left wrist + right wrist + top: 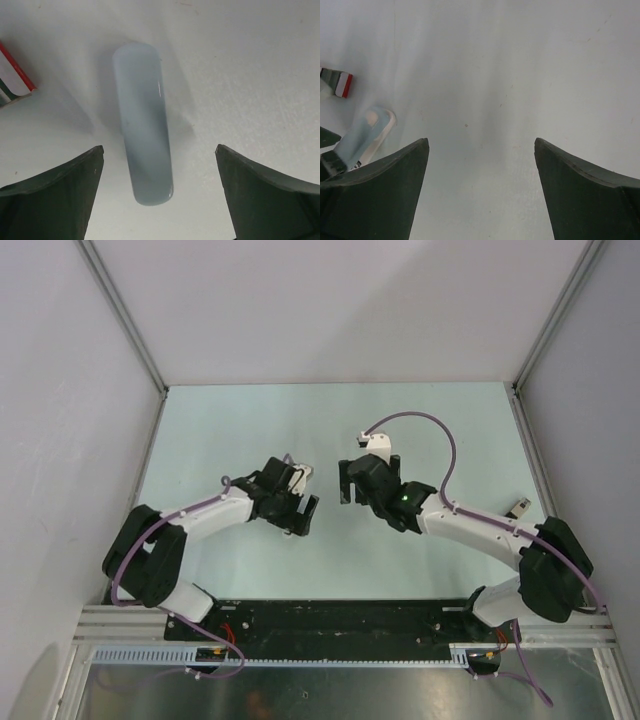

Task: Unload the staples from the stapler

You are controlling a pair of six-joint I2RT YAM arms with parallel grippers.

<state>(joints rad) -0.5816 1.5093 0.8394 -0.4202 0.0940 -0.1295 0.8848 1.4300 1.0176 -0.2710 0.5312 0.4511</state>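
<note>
The stapler (142, 122) is a pale blue rounded oblong lying flat on the table. In the right wrist view it (367, 131) shows a white base and a dark end. My left gripper (159, 147) is open, its jaws wide on either side of the stapler's near end without touching it. In the top view the left gripper (303, 512) hides the stapler. My right gripper (481, 140) is open and empty over bare table, with the stapler off to its left. It faces the left gripper in the top view (348, 483).
A flat red-and-white block with a green stripe (15, 75) lies beside the stapler, also seen from the right wrist (337, 82). A small dark-and-white object (520, 507) lies by the right wall. Walls enclose the table on three sides.
</note>
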